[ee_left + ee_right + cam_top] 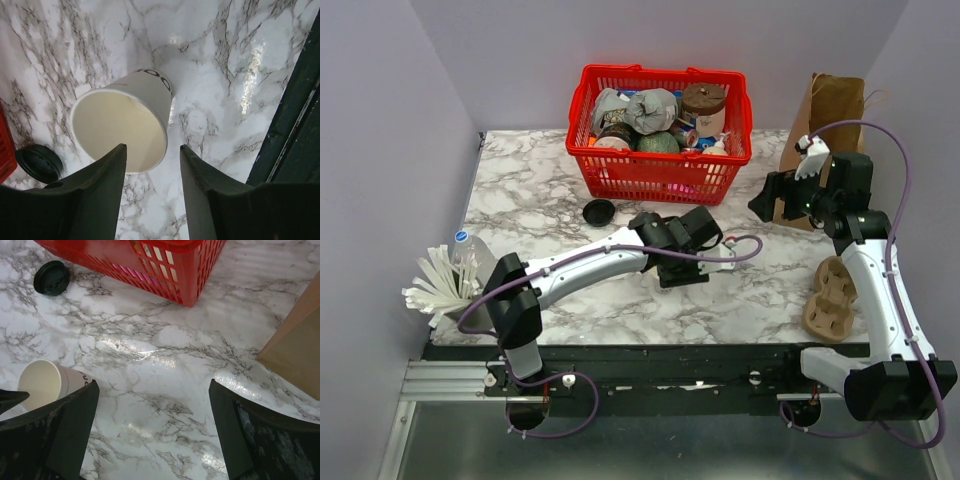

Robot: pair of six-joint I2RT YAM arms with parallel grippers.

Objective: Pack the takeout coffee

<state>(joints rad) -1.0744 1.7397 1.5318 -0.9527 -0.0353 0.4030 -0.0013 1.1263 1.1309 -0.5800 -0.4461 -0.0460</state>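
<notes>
The takeout coffee's white paper cup stands upright on the marble, lidless and empty, its mouth facing my left wrist camera. Its round black lid lies apart on the table, near the red basket. My left gripper hovers just above the cup's rim, jaws open with nothing between them. In the top view the left gripper hides the cup, and the lid shows left of it. My right gripper stands wide open and empty over bare marble. The cup stands at its left and the lid farther off.
The red basket at the back holds several items. A brown paper bag stands at the back right beside the right arm. A pulp cup carrier lies near the right front. A water bottle and white utensils sit at the left edge.
</notes>
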